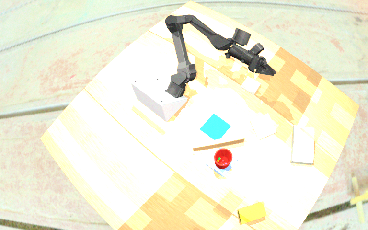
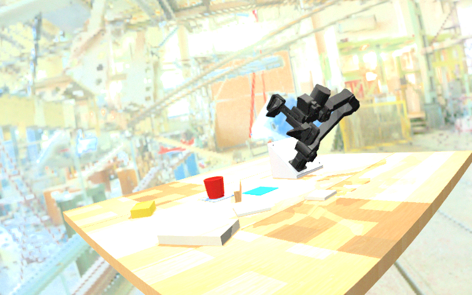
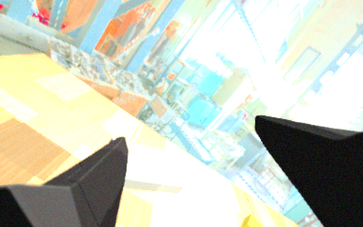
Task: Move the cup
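The red cup (image 1: 226,153) (image 2: 214,187) stands upright, with several small coloured marbles (image 1: 219,158) inside. Under it is a pale blue pad (image 1: 227,167) (image 2: 225,198), mostly washed out by glare. The cyan pad (image 1: 215,126) (image 2: 260,190) lies bare, nearer the arm's base. My gripper (image 1: 274,73) (image 2: 279,122) (image 3: 192,132) is open and empty, raised high over the table and well away from the cup and both pads. The cup and pads do not show in the wrist view.
A low wooden barrier (image 1: 218,145) (image 2: 238,196) stands between the pads. A thick white block (image 1: 303,144) (image 2: 189,239), a thin white tile (image 1: 264,130) (image 2: 252,209) and a smaller white slab (image 1: 250,86) (image 2: 321,194) lie to one side. A yellow block (image 1: 252,212) (image 2: 142,209) lies beyond the cup.
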{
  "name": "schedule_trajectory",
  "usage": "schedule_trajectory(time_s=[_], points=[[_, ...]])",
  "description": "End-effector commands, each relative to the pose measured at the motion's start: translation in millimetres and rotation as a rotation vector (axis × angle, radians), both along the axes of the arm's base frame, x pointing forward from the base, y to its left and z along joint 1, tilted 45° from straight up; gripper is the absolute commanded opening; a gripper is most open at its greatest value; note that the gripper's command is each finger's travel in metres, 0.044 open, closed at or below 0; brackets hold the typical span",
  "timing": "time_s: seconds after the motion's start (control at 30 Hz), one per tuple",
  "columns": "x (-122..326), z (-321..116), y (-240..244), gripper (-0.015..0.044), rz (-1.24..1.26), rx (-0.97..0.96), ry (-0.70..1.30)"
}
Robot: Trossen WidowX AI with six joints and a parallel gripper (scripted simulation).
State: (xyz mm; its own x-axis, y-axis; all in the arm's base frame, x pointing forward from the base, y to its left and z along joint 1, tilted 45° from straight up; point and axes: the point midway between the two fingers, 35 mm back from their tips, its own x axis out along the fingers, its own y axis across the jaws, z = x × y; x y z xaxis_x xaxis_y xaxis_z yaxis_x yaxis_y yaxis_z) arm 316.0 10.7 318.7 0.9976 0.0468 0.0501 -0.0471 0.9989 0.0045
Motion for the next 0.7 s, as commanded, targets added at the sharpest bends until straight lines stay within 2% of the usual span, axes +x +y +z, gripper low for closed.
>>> schedule_trajectory(time_s=[0.0,0.3,0.47,0.67], points=[[1.7,-1.6,-0.6,0.0374,-0.001,-0.01,0.01],[60.2,-93.7,-44.9,0.0148,0.083,-0.419,0.518],[70.8,-153.6,-76.1,0.0148,0.253,-0.543,0.785],[62.0,-219.5,-111.9,0.0148,0.532,-0.571,1.011]])
